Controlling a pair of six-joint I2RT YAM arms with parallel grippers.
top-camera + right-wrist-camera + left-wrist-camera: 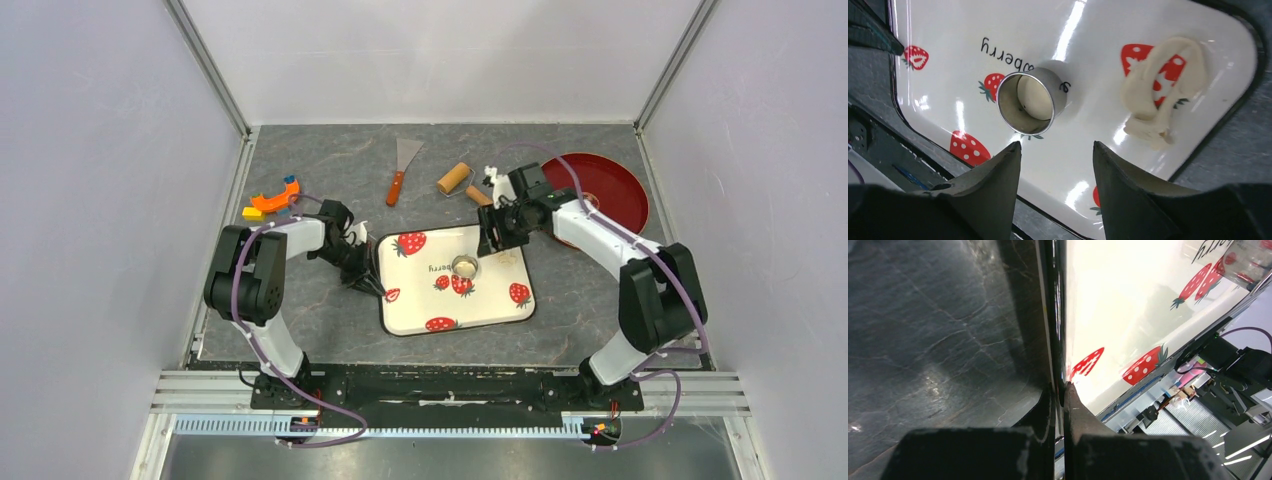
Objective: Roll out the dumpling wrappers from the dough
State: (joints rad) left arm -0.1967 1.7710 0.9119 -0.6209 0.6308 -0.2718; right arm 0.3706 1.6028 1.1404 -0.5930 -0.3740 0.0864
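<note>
The top view looks down from above and behind the arm bases and shows the whole worktop (pixel 575 310). The left wrist view, past the left hand (pixel 1062 387), looks very closely along the rim of the strawberry tray (pixel 1128 300). The right wrist view, past the right hand (pixel 1055 145), faces down on this tray from near. All three views share it.

I note a pale cream, matte dough scrap (pixel 1140 105), pulled into an irregular open loop, lying flat on the strawberry-print white tray (pixel 1098 60) close to one rounded corner. A small round cream dough disc (pixel 1035 97) lies flat inside the shiny metal ring cutter (pixel 1058 90), well apart from the scrap.
</note>
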